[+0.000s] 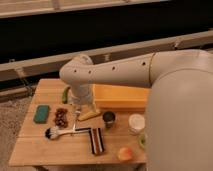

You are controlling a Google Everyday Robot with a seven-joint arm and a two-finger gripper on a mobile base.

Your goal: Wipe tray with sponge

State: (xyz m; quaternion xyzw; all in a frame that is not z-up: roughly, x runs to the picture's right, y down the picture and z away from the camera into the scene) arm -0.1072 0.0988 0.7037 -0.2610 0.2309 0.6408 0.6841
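Observation:
The green sponge [41, 114] lies flat on the left side of the wooden table [45, 150]. The yellow tray [120, 96] stands at the back middle of the table, partly behind my arm. My gripper [79, 110] hangs below the bulky white wrist, well above the table between the sponge and the tray, just left of the tray's front corner. It is apart from the sponge, roughly a hand's width to its right.
A green vegetable [65, 94], dark grapes [61, 118], a yellow banana-like piece [90, 115], a white brush [53, 132], a striped cloth [96, 140], a dark cup [108, 119], a white cup [136, 122] and an orange fruit [125, 154] lie around the table.

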